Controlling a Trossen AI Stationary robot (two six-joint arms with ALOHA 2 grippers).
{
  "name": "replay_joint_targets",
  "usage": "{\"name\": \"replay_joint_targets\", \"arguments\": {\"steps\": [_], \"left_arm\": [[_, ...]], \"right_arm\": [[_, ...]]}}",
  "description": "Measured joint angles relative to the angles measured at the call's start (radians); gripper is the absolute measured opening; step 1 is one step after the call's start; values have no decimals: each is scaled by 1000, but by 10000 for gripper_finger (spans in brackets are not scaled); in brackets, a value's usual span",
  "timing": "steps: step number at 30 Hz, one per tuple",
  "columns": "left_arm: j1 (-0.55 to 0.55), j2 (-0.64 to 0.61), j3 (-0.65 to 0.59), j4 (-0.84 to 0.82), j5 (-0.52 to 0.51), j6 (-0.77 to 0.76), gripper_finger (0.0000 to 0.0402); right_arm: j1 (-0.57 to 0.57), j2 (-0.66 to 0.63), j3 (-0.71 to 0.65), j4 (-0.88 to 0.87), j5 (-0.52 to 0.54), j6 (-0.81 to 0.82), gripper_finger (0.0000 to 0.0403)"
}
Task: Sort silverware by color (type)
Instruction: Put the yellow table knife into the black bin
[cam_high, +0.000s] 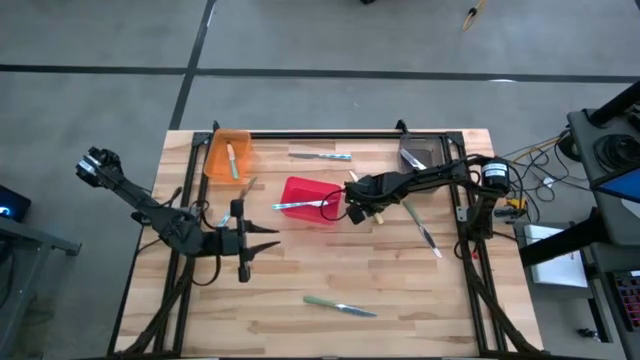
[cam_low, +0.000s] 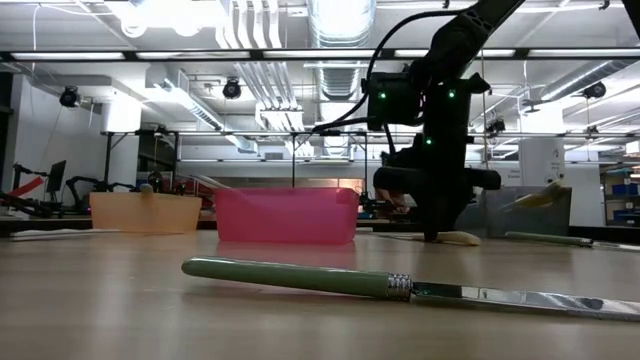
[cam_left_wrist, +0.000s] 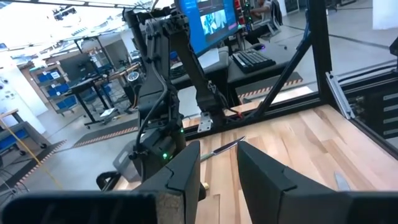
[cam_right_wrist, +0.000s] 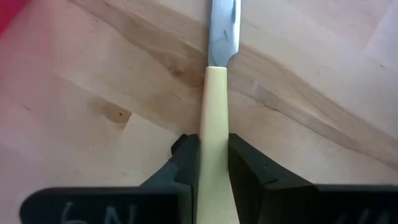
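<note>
A yellow-handled knife (cam_right_wrist: 214, 93) lies on the wooden table just right of the red bin (cam_high: 310, 198), and my right gripper (cam_right_wrist: 214, 146) is shut on its handle, pointing steeply down; the same gripper (cam_high: 358, 205) shows in the high view. A blue-handled utensil (cam_high: 303, 205) rests across the red bin's rim. A blue-handled knife (cam_high: 320, 155) lies at the far edge. One green-handled knife (cam_high: 422, 228) lies at the right and another (cam_low: 300, 278) near the front. My left gripper (cam_high: 268, 240) hovers at the left, level, open, with nothing between its fingers (cam_left_wrist: 186, 177). My right gripper pinches the yellow handle (cam_right_wrist: 214, 127) by its two long sides between its two fingers (cam_right_wrist: 186, 162). The fingers come from above, pointing steeply down, and lie across the handle, some way back from the blade (cam_right_wrist: 222, 31). The knife lies flat on the table.
An orange bin (cam_high: 243, 140) at the far left holds a utensil (cam_high: 232, 160). A grey bin (cam_high: 420, 148) stands at the far right. Another small utensil (cam_high: 247, 186) lies between the orange and red bins. Bare wood stretches across the near half around the front green knife.
</note>
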Motion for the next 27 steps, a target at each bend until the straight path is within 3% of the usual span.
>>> {"name": "replay_joint_targets", "arguments": {"steps": [7, 27], "left_arm": [[0, 13, 10, 0, 0, 0, 87], [0, 25, 11, 0, -17, 28, 87]], "right_arm": [[11, -52, -5, 10, -12, 3, 47], [18, -426, 30, 0, 60, -96, 47]]}}
